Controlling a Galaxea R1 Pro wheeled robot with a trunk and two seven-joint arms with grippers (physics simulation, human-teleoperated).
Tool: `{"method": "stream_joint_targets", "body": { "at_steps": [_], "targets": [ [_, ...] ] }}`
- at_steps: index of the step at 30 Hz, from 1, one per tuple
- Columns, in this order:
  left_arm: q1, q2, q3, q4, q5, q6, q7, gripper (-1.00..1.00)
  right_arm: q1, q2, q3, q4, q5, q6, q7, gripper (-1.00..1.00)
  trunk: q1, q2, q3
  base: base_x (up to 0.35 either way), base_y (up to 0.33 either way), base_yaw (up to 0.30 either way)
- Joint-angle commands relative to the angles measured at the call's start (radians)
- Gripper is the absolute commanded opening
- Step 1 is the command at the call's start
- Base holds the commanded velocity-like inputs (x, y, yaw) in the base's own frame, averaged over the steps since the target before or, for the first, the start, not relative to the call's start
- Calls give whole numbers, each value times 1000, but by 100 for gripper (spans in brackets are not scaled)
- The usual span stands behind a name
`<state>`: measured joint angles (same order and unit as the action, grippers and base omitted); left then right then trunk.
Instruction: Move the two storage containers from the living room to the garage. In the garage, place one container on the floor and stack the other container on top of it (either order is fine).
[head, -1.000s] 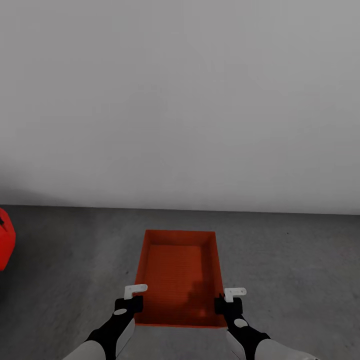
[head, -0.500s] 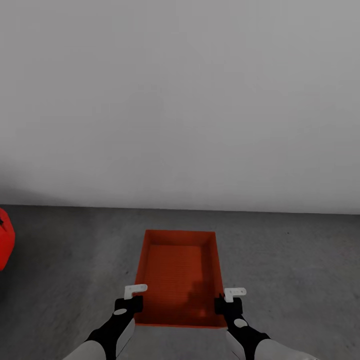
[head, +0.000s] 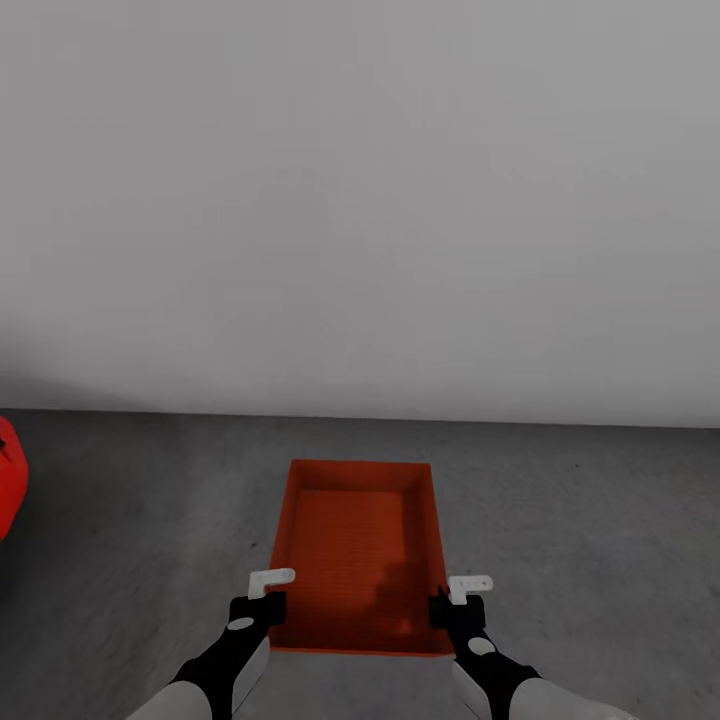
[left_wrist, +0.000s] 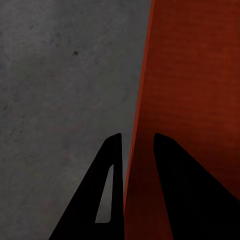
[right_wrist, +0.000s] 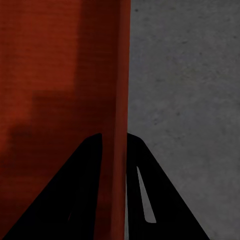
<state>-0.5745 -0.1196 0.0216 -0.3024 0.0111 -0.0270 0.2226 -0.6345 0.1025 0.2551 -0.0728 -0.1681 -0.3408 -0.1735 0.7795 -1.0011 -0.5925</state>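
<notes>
One orange-red storage container sits between both claws over the dark grey floor, near the white wall. Left claw pinches its left side wall, one finger on each face; right claw likewise pinches the right wall. Red object far left of the left claw.

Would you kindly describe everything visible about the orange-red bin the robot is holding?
The bin is an orange-red, shallow, lidless rectangle with thin plain walls and a finely ribbed bottom, empty. It sits level, long axis pointing away from the robot, over the grey floor. The left gripper and right gripper each straddle a side wall.
</notes>
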Motion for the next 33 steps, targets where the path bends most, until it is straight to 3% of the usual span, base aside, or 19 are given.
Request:
{"method": "stream_joint_targets", "body": {
  "at_steps": [1, 20, 33],
  "targets": [
    [-1, -7, 8, -3, -5, -2, 4, -100, -1, 2, -27, 2, -7, 0, -1, -100, 4, -8, -4, 0, 0, 0],
    [-1, -8, 8, -4, -5, -1, 4, -100, -1, 3, -27, 2, -7, -1, -6, -100, 77, -141, -64, 0, 0, 1],
    [-1, -7, 8, -4, -5, -1, 4, -100, -1, 2, -28, 2, -7, -1, -11, -100, 127, -232, -104, 0, 0, 130]
  ]
}}
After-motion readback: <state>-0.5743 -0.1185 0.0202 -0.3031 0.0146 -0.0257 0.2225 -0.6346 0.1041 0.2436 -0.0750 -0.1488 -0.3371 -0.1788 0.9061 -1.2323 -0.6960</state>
